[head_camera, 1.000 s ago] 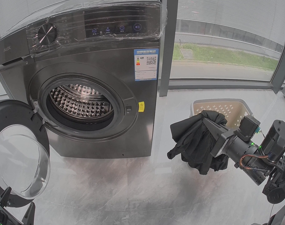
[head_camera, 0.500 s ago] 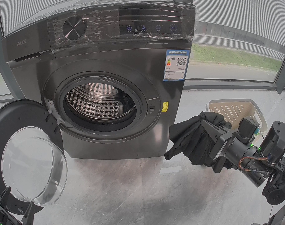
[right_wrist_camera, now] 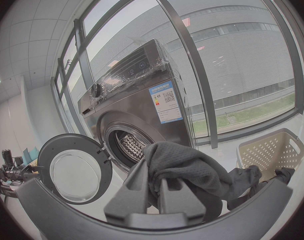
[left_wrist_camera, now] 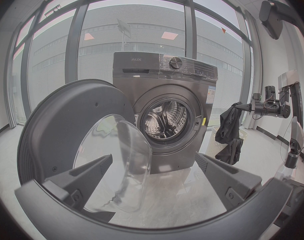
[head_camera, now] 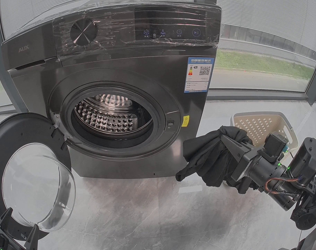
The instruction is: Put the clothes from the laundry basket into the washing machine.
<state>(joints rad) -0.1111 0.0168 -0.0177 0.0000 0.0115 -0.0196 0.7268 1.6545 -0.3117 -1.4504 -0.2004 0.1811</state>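
My right gripper [head_camera: 228,146] is shut on a black garment [head_camera: 208,155] and holds it in the air beside the washing machine's [head_camera: 130,87] front right corner. The cloth hangs in folds over the fingers [right_wrist_camera: 178,194], and one end trails towards the beige laundry basket [head_camera: 265,124] behind it. The machine's round door [head_camera: 24,177] stands swung open to the left, and the steel drum [head_camera: 111,117] has nothing visible inside. My left gripper [left_wrist_camera: 155,180] is open and low, near the foot of the open door. From the left wrist the garment [left_wrist_camera: 229,134] hangs beside the basket [left_wrist_camera: 214,145].
Window frames and glass stand behind the machine and the basket. The marble floor [head_camera: 158,209] stretches in front of the machine. The open door [left_wrist_camera: 75,130] juts out on the left side of the opening.
The head camera has shifted, so the machine sits further right in the picture. The right gripper with the black garment is now closer to the machine's front corner and further out from the basket.
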